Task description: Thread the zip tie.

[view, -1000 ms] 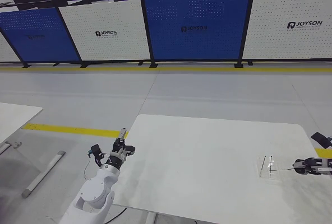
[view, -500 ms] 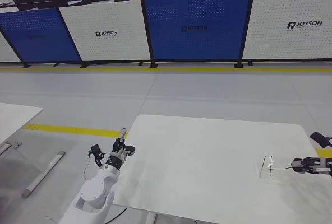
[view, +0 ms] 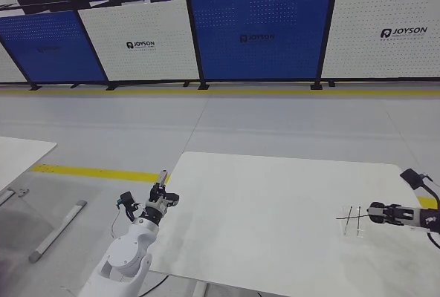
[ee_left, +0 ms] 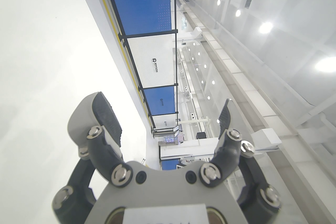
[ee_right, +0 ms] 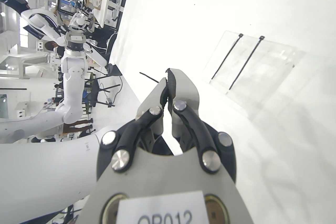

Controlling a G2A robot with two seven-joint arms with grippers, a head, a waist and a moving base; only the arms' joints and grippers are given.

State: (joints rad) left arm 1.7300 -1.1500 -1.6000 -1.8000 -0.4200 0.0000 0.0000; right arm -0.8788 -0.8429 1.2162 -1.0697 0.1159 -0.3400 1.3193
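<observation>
While the right pincer (ee_right: pixel 168 78) hangs over the right part of the white tabletop (view: pixel 264 215), its fingers are clenched on one end of a thin black zip tie (view: pixel 351 217), pinched right at their tips. From there the strap sticks straight out ahead of the pincer, above the surface. Seen from the top view, it runs across a clear plastic stand (ee_right: pixel 265 64) that rests on the tabletop just ahead of the pincer, and it crosses two black zip ties (ee_right: pixel 227 56) fixed side by side on that stand. Whether the held strap touches either of them, or passes through one of their heads, cannot be told. Well apart, just beside the tabletop's left edge, the left pincer (ee_left: pixel 168 114) is released, its two dark-padded fingers spread wide.
</observation>
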